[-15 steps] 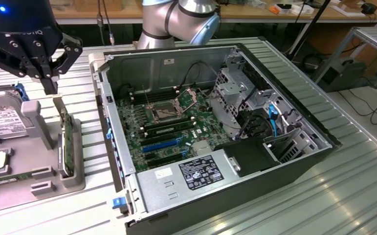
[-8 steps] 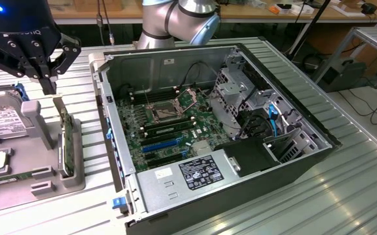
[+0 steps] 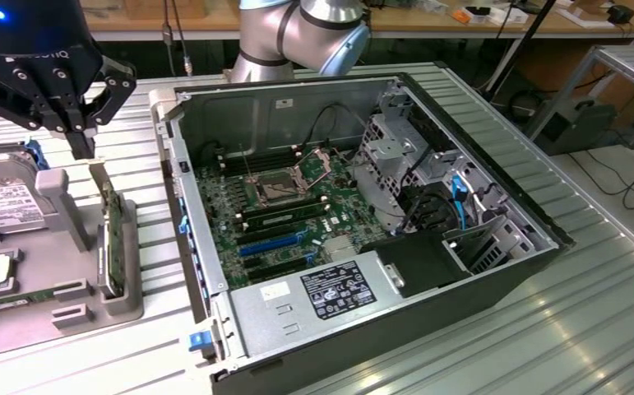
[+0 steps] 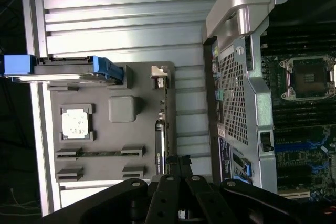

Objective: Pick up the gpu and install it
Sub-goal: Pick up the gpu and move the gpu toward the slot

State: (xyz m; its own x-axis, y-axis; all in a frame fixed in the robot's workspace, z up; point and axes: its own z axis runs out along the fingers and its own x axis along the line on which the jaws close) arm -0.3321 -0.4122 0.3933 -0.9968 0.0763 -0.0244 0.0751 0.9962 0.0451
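Gripper (image 3: pixel 80 145) (lettering ends "IQ") pinched closed, empty, near gpu (image 3: pixel 108 239) standing edgewise in grey tray (image 3: pixel 125 309).

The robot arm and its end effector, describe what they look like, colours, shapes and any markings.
The arm is built of thick, rounded silver-grey segments. The end effector is black, with a small blue light on its body and partly visible white lettering. Its fingers are slim black linked bars with round pivot pins, tapering towards the tips.
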